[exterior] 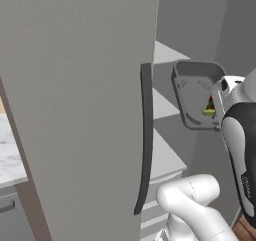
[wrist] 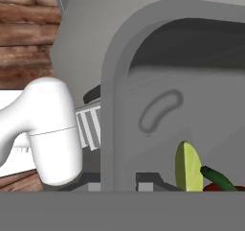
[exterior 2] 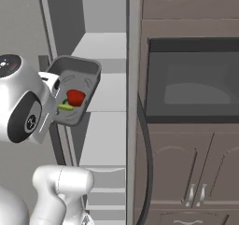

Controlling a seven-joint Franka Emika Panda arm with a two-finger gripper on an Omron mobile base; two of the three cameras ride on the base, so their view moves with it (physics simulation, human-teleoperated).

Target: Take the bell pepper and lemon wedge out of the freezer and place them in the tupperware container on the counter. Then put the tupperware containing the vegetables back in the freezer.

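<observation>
- The tupperware container (exterior 2: 74,91) is hanging roughly level in mid-air, in front of the open freezer's (exterior 2: 105,126) pale shelves (exterior 2: 100,46).
- The bell pepper (exterior 2: 75,97) and the lemon wedge (exterior 2: 66,108) are lying together on the container's floor, the wedge just beside the pepper.
- The robot's fingers (exterior 2: 55,98) are clenching the container's near rim, at the edge closest to the white arm.
- The freezer door (exterior: 80,110) is standing swung open, its dark curved handle (exterior: 145,140) facing the camera.
- A corner of the marble desk (exterior: 10,155) is showing left of the door.
</observation>
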